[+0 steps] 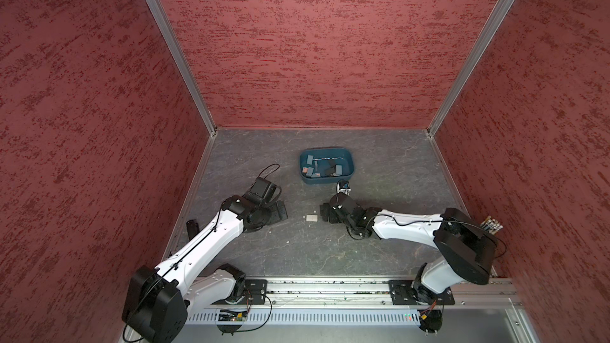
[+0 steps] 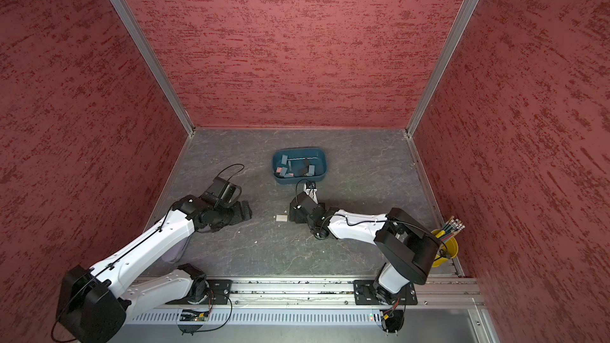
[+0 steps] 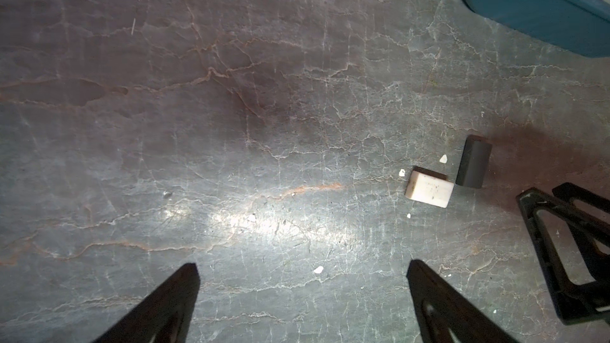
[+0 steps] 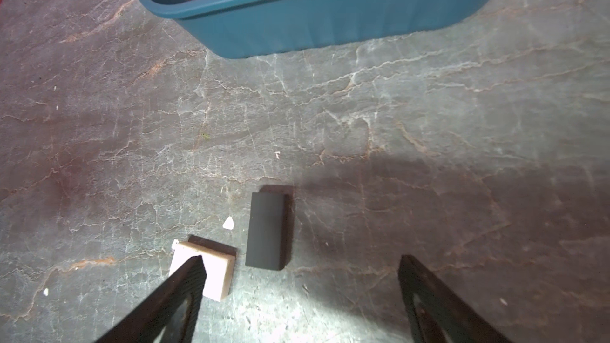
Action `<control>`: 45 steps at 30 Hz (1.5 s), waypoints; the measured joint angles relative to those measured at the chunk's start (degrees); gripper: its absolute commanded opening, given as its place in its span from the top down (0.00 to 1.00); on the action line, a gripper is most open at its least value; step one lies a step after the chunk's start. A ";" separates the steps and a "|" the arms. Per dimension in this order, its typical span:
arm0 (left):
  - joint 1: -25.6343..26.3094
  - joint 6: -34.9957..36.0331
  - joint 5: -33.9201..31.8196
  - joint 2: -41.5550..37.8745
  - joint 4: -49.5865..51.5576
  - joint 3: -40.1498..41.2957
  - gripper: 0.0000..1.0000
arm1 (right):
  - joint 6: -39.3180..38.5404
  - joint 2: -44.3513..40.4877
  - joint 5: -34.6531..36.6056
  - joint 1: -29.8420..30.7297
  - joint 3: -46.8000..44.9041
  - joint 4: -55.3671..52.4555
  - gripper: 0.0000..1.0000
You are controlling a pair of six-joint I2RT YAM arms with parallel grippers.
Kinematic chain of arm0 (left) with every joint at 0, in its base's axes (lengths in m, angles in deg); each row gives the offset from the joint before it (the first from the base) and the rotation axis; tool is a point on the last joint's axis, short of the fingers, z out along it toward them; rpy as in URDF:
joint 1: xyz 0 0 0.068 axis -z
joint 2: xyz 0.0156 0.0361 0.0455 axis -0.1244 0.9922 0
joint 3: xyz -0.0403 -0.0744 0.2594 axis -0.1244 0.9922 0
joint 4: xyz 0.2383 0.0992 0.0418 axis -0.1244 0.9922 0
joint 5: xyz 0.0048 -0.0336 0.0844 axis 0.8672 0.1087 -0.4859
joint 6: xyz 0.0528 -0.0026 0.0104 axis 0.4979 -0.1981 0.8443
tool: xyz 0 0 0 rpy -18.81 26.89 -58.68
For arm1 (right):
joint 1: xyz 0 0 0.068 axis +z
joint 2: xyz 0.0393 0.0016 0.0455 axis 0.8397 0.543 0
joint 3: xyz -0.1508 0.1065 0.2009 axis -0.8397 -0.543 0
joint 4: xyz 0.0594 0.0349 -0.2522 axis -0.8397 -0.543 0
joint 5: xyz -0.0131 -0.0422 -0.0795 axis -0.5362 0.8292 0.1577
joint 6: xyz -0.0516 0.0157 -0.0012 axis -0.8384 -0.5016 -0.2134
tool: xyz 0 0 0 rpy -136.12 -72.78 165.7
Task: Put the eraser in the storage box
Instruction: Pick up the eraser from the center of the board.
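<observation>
1. Between the spread fingers of the right hand (image 4: 301,259), which grips nothing, a dark grey rectangular rubber eraser (image 4: 265,230) lies flat on the grey stone-patterned table (image 4: 429,127), just ahead of the fingertips.
2. Just beside it lies a white rectangular rubber eraser (image 4: 219,273). One finger of the right hand crosses it in the right wrist view, and I cannot tell whether they touch.
3. Farther out stands the dark teal-blue plastic storage box (image 4: 330,21), near both erasers but apart from them.
4. Off to the side, the left hand (image 3: 302,263) is also spread and empty, over bare table.
5. Progress, as I judge it: several erasers are already in the storage box, and these two remain on the table. The right hand seems lined up on the dark grey eraser but has not closed on it. Grasping, lifting, carrying and dropping are all left to do, and the white eraser would come after.
6. Only the wrist views show the dark grey eraser. In both top views I cannot pick it out beside the black right hand, and only the white eraser (image 1: 311,217) is plain. The top views do look into the storage box (image 1: 326,148), where grey-blue, pink and black pieces lie loose. In a top view a yellow cup of pencils (image 2: 445,249) also stands behind the right arm, and no wrist view shows it.
</observation>
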 measured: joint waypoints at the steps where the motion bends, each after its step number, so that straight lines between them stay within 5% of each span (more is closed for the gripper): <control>1: 0.00 -0.04 -0.07 -0.13 0.00 0.07 0.00 | 0.07 0.07 0.09 0.02 0.15 -0.11 0.11; 15: 0.52 -1.53 -0.24 -0.70 -0.83 1.99 0.00 | 1.60 7.45 1.97 2.29 8.13 -5.35 0.18; 45: 2.08 -2.86 0.17 0.79 -3.43 4.31 0.00 | 3.30 15.30 3.80 4.07 13.62 -9.29 0.57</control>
